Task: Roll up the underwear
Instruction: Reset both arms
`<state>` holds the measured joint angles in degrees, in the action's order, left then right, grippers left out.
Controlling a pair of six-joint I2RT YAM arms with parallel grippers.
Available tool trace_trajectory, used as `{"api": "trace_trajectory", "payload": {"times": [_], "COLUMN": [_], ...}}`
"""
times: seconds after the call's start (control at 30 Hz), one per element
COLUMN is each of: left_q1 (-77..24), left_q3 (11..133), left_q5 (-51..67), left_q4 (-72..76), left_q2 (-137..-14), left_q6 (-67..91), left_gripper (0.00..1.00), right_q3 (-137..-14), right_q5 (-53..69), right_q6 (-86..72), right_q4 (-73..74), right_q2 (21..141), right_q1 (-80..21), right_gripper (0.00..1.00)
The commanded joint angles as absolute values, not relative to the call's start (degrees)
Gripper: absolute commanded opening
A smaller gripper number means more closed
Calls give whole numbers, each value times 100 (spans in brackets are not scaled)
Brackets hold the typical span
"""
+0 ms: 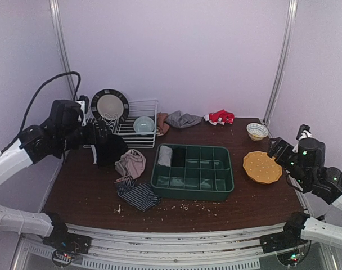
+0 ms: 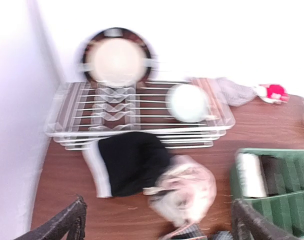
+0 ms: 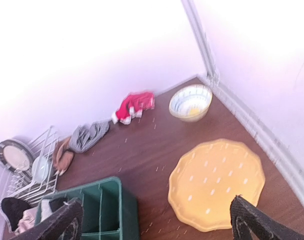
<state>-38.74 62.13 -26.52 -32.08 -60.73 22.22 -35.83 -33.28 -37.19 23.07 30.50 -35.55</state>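
Top external view: loose underwear [image 1: 131, 163] piled left of the green tray [image 1: 193, 193], two rolls [image 1: 165, 156] in its back cells; left fingers [image 2: 67, 222] and right fingers [image 3: 252, 220] both spread wide, empty; I risk snagging the dish rack [image 1: 148, 107] wires; counter [image 1: 250, 205] front edge near, open room on the right.

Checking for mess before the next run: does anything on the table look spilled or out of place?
Yes: pale crumbs lie scattered on the table, in front of the green tray and beside the striped underwear. They look spilled.
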Motion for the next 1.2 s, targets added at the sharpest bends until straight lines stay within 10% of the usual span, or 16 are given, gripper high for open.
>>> {"api": "trace_trajectory", "payload": {"times": [0.0, 0.27, 0.7, 0.97, 1.17], "left_q1": [-3925, -3658, -722, -589, -457], "left_q3": [5458, 2301, 1684, 1977, 2316], "left_q5": [-4698, -5442, -3074, -1093, -1434], "left_q4": [-3490, 868, 3707, 6093, 5182], "left_q2": [-5234, -4393, -7019, -9100, -8945], "left_q6": [2233, -113, 685, -631, -198], "left_gripper": [98, 98, 98, 98, 98], "right_q3": [-3491, -1914, -809, -981, -1897], "right_q5": [-4418, -4694, -3526, -2054, -1763], "right_q6": [-1937, 780, 1143, -82, -447], "right_q4": [1586, -1455, -8137, -8032, -6006], "right_q2": [3058, 3512, 8484, 9121, 8947], "right_q1": [-3612, -3358, -2207, -764, -431], "right_gripper": [100, 100, 100, 100, 100]}}
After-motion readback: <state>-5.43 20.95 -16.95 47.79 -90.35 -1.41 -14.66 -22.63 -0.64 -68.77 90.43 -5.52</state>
